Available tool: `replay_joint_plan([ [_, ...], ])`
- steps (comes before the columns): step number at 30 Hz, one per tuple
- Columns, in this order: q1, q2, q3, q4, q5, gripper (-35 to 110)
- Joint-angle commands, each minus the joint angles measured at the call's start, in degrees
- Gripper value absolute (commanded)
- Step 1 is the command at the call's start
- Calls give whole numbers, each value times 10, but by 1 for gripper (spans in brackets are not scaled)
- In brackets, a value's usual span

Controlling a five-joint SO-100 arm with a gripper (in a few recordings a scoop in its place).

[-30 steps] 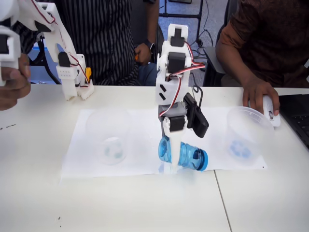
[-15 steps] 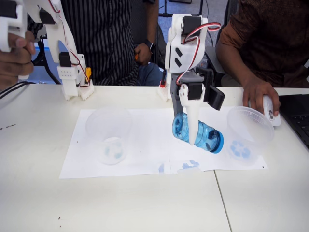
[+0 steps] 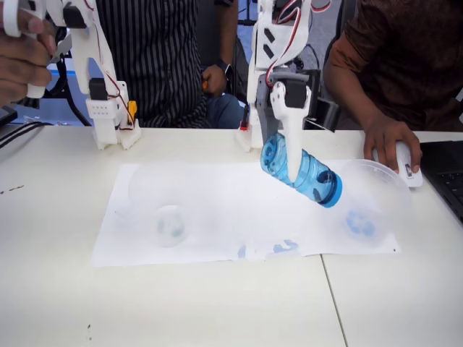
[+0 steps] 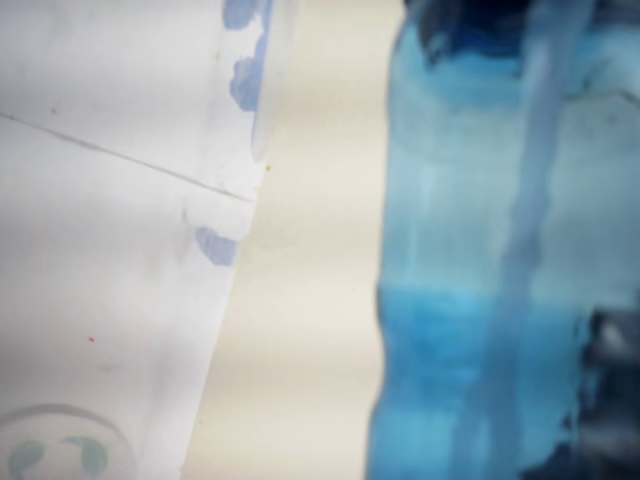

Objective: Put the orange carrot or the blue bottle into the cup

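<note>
Fixed view: tool (image 3: 291,163) gripping blue bottle (image 3: 309,178) just left of right cup (image 3: 369,199); wrist view: blur.

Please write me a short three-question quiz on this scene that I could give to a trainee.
1. True or false: the blue bottle lies flat on the white paper sheet.
2. The bottle's cap end points toward which cup? A) the left cup B) the right cup C) neither
3. Fill in: the gripper is shut on the ____.

Key:
1. False; in the fixed view it is held tilted in the air, cap end lowest.
2. B; the cap hangs near that cup's left rim.
3. Blue bottle.
</note>
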Motion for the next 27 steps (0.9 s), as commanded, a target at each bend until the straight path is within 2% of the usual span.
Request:
replay_joint_plan([
  [1,-33,102,-41,4,2,26],
  [12,-124,102,-38,4,85,26],
  [27,-227,83,-38,4,145,26],
])
